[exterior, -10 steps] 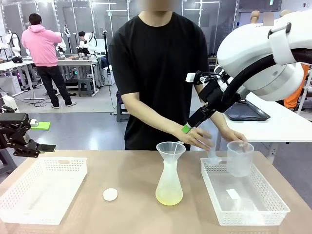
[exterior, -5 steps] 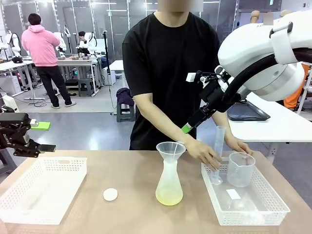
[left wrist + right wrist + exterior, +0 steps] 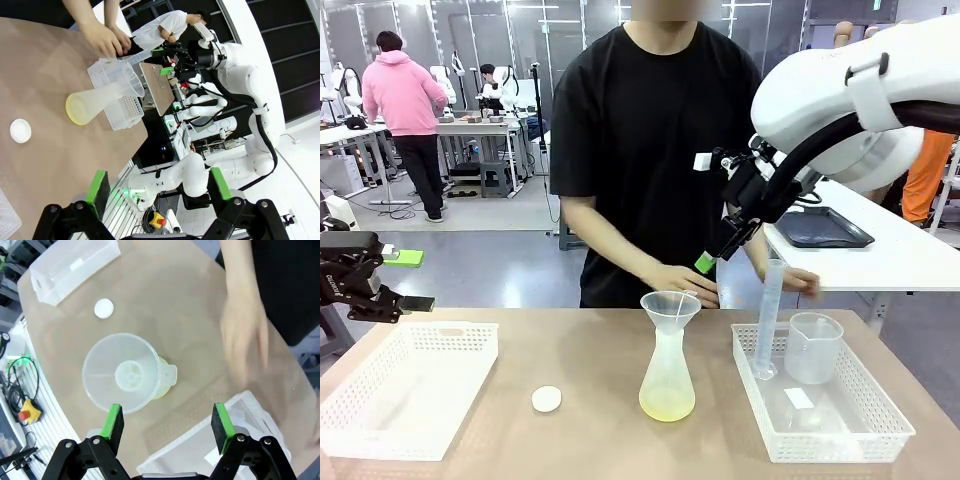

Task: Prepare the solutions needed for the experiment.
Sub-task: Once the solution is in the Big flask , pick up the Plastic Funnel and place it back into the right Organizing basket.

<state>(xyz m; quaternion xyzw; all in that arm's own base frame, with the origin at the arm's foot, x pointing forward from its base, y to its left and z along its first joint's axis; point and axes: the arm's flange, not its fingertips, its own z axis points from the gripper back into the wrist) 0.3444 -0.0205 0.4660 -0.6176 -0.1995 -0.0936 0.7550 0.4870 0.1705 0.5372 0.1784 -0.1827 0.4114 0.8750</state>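
The solutions (image 3: 667, 405) are a shallow pale yellow layer in a translucent flask (image 3: 668, 360) at the table's middle, with a funnel (image 3: 670, 305) in its neck. My right gripper (image 3: 712, 258) hangs open above and behind the funnel, holding nothing. From the right wrist I look down into the funnel (image 3: 125, 374), which lies ahead of the right gripper (image 3: 166, 422). Open and empty at the far left is my left gripper (image 3: 408, 280). Past the left gripper (image 3: 159, 186), the left wrist view shows the flask (image 3: 100, 97) and its yellow liquid (image 3: 75, 109).
A white cap (image 3: 547, 399) lies left of the flask. One white basket (image 3: 405, 385) sits at the left. A second basket (image 3: 880, 410) at the right holds a measuring cylinder (image 3: 767, 320) and a beaker (image 3: 813, 348). The person's hand (image 3: 685, 283) hovers behind the funnel.
The person has stood the cylinder and the beaker in the right basket and let go. One hand has moved toward the funnel. My right gripper shifted slightly; the left stayed still.
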